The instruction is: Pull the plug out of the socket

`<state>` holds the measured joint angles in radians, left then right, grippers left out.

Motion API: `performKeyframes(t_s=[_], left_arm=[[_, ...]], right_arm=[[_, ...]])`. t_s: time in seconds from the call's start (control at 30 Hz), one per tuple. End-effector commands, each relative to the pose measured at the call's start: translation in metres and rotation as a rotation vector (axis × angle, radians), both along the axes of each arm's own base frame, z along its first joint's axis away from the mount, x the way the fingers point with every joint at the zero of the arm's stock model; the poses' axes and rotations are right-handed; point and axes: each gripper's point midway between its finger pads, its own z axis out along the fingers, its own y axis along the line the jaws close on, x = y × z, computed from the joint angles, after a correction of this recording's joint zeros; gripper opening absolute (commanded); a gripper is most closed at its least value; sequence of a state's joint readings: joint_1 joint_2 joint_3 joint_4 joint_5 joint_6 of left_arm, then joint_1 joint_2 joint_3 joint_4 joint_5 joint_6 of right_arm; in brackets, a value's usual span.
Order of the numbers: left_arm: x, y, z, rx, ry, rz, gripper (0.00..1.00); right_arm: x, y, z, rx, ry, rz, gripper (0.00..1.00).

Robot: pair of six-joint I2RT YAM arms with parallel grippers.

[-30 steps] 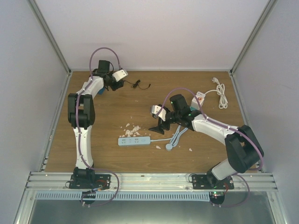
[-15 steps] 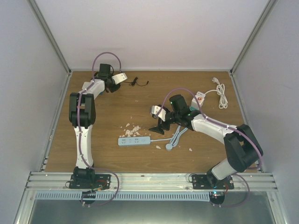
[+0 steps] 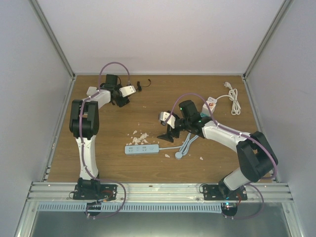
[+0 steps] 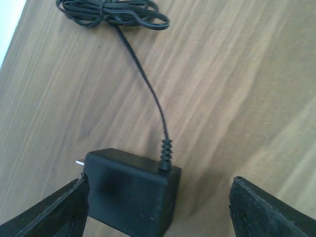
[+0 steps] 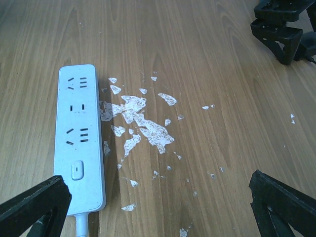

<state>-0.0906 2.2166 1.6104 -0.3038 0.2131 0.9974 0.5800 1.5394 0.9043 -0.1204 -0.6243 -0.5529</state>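
The plug, a black adapter with a thin black lead, lies on the wooden table at the far back left. My left gripper stands open round it: the plug rests against the left finger, with a wide gap to the right finger. From above, the left gripper covers the plug. The socket, a white power strip, lies mid-table with nothing plugged into it. My right gripper hovers open just right of the strip, its jaws wide with flake-strewn wood between them.
White flakes are scattered beside the strip. The plug's coiled black lead lies by the back wall. The strip's grey cable loops under the right arm. A white adapter and coiled white cord sit at back right.
My left jaws have opened and let go of the black plug, which now lies on the table. The left wrist has shifted slightly nearer. The right arm has not moved.
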Motion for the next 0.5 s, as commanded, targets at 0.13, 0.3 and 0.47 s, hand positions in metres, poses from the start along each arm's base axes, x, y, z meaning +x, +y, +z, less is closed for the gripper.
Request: performKeyframes(t_s=[0.13, 0.3, 0.47], left_arm=[[-0.027, -0.019, 0.043, -0.097, 0.008, -0.055, 0.85], [-0.047, -0.027, 0.069, -0.155, 0.002, -0.082, 0.86], [-0.073, -0.036, 0.081, -0.206, 0.024, -0.111, 0.89]], right_arm=[[0.000, -0.003, -0.009, -0.023, 0.012, 0.001, 1.00], [0.000, -0.005, -0.008, -0.023, 0.010, 0.004, 1.00], [0.005, -0.014, -0.010, -0.076, -0.022, 0.013, 1.00]])
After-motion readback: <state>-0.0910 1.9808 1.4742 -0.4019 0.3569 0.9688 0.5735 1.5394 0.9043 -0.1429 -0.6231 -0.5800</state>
